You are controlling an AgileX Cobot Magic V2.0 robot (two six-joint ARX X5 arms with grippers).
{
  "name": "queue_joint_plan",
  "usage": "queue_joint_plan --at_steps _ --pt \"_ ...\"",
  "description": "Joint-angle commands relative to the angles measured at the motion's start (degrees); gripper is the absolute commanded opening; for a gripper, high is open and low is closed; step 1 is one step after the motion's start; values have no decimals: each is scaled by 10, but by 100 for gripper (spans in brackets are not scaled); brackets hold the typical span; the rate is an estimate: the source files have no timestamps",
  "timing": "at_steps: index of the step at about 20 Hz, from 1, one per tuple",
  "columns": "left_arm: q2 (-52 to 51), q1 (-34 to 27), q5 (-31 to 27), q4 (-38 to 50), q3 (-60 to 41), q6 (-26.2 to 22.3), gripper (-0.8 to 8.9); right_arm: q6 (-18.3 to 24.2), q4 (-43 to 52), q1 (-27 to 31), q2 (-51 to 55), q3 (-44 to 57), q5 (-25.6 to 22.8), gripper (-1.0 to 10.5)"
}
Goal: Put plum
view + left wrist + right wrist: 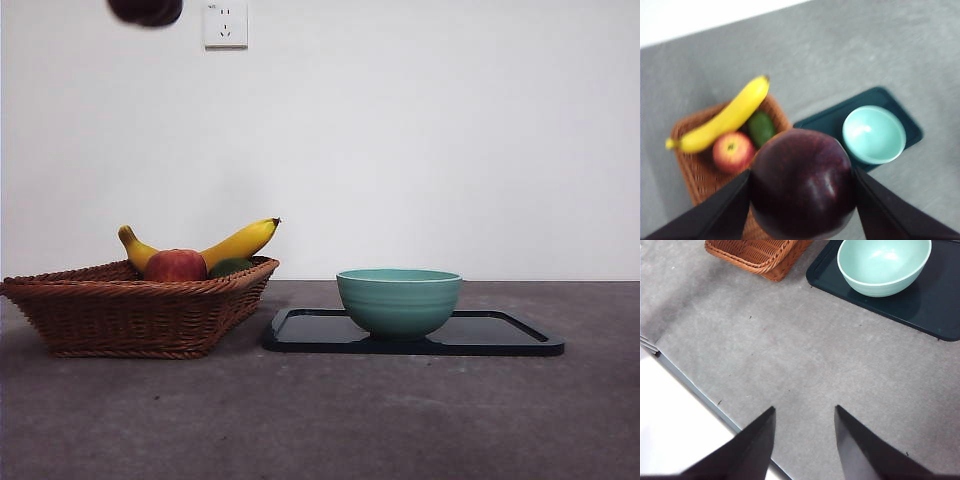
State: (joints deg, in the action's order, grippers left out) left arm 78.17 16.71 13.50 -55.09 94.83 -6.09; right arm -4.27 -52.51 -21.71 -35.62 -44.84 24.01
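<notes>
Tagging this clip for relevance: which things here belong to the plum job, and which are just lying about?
In the job:
- plum, clamped in the left hand high above the table
- likely the green bowl, empty

Lying about:
- basket
- banana
- red apple
- dark green fruit
- black tray
- right hand, open and waiting

A basket (140, 315) sits at the left of the desk (320, 420), holding a banana (235, 243), an apple (175, 266) and a green fruit (230, 267). Just right of it lies a tray (500, 335) with a bowl (398, 300) on it. The plum (802, 182) hangs high above the basket.
</notes>
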Motion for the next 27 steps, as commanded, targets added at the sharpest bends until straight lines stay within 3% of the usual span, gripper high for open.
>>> queue_joint_plan --at_steps 1,8,12,21,27 --pt "-28 -6 3 69 -87 2 238 7 2 -3 -2 -3 0 190" --pt "-33 -7 2 279 -316 10 238 7 1 -3 -2 -3 0 190" --pt "-6 -7 -28 379 -389 6 237 6 1 -3 -2 -3 0 190" --pt "122 -7 -51 436 -394 -10 237 6 1 -3 -2 -3 0 190" --pt "139 -11 -73 444 -394 -27 240 5 1 -3 -2 -3 0 190"
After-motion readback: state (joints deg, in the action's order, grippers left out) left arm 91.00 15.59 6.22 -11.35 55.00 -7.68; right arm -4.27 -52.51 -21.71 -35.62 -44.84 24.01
